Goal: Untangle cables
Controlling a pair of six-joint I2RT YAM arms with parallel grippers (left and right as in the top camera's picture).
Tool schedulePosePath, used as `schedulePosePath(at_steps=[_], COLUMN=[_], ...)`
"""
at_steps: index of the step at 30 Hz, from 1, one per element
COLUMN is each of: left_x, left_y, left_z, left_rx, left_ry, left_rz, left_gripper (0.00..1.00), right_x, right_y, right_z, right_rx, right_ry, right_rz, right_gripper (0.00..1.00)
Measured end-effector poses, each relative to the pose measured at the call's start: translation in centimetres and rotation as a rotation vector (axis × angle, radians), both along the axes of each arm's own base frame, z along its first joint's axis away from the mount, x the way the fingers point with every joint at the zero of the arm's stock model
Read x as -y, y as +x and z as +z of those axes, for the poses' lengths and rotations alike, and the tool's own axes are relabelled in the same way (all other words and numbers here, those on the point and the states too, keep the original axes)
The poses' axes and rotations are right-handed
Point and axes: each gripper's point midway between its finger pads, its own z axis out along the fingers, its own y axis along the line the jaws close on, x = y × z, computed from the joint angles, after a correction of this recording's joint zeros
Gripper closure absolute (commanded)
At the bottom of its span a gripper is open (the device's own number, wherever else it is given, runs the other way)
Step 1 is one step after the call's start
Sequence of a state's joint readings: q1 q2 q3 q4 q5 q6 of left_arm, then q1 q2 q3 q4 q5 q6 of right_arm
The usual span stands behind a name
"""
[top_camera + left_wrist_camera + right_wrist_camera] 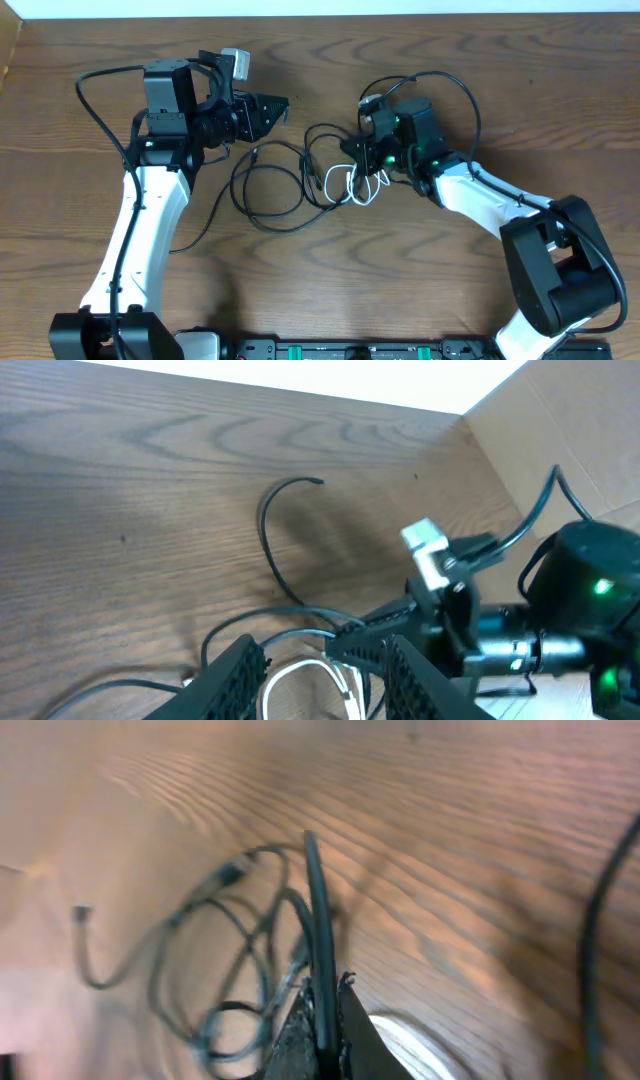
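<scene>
The cables (305, 185) are lying in a loose tangle on the table (450, 60), in the middle, between the two arms. Most of the loops are black, and a white cable (358, 196) is mixed in on the right side of the pile. The right gripper (352, 150) is down at that right side. In the right wrist view its jaws are seen pinched tight on one black cable (318, 920), which runs straight out from between them toward the other loops. The left gripper (272, 108) is held near the top left edge of the pile, and no cable is touched by it. Its jaws are partly apart and nothing is held between them. The tangle and the right gripper can be seen past them in the left wrist view. The step in hand looks like the grab: one strand has been taken hold of, but nothing has been pulled free yet, so most of the job is judged not yet done. Next, the pinched cable would probably need to be drawn slowly away from the pile. The other loops may need to be pinned down or lifted aside by the left gripper. If it is pulled too fast, the knot could be made tighter, or the whole pile could be dragged along.
</scene>
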State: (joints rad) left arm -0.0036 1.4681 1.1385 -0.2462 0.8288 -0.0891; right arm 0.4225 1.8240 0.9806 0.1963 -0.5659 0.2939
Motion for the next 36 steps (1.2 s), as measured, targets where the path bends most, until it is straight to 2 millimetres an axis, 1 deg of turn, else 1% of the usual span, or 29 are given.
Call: schedulePosePath(at_steps=[2,5,6,8,11,13,16,17,19,20,21,24,26,30,33,36], left_x=[0.2,1.1,1.5,2.6,4.1,4.6,4.9,5.0,5.0,5.0,5.0,5.0,4.8,3.9,3.5,3.3], left_y=[0.1,-0.1,-0.3,-1.2,-3.4,-4.7,-5.9,-6.2,-6.5,-6.6,-6.7,-6.3,-5.3,-2.6,-1.6,-1.1], left_z=[0.4,1.8,2.4,4.0,6.3,7.4,8.5,8.6,9.0,9.2,9.3,9.2,8.8,7.8,7.5,7.3], left_rx=[0.017,0.075,0.097,0.159,0.252,0.309,0.38,0.394,0.438,0.46,0.477,0.49,0.486,0.482,0.507,0.542], left_ry=[-0.008,-0.053,-0.073,-0.127,-0.207,-0.244,-0.269,-0.273,-0.27,-0.267,-0.264,-0.245,-0.213,-0.116,-0.065,-0.022], left_rz=[-0.01,-0.075,-0.108,-0.209,-0.386,-0.482,-0.574,-0.593,-0.623,-0.635,-0.644,-0.625,-0.572,-0.422,-0.377,-0.361], left_gripper=[0.62,0.61,0.55,0.48,0.37,0.34,0.24,0.21,0.16,0.14,0.13,0.12,0.12,0.12,0.12,0.12], right_x=[-0.1,-0.2,-0.3,-0.4,-0.5,-0.2,0.2,0.2,0.5,0.6,0.7,0.8,0.8,0.8,0.8,0.8], right_y=[0.3,0.8,0.9,1.0,0.7,0.1,-1.5,-2.0,-3.3,-3.8,-4.2,-4.6,-4.7,-4.7,-4.7,-4.5], right_z=[1.4,3.9,4.9,7.5,11.5,14.3,18.3,18.9,21.0,21.6,22.0,22.4,22.3,22.3,22.3,22.4], right_rx=[0.007,0.036,0.047,0.093,0.165,0.218,0.297,0.304,0.343,0.345,0.34,0.273,0.239,0.197,0.184,0.174], right_ry=[0.071,0.184,0.221,0.316,0.439,0.518,0.615,0.632,0.68,0.696,0.71,0.736,0.744,0.754,0.758,0.764], right_rz=[0.019,0.05,0.065,0.103,0.17,0.227,0.312,0.33,0.38,0.395,0.405,0.414,0.412,0.409,0.405,0.396], right_gripper=[0.99,0.99,0.99,0.99,0.99,0.99,0.99,0.99,0.99,0.99,0.99,0.99,0.99,0.99,0.99,0.99])
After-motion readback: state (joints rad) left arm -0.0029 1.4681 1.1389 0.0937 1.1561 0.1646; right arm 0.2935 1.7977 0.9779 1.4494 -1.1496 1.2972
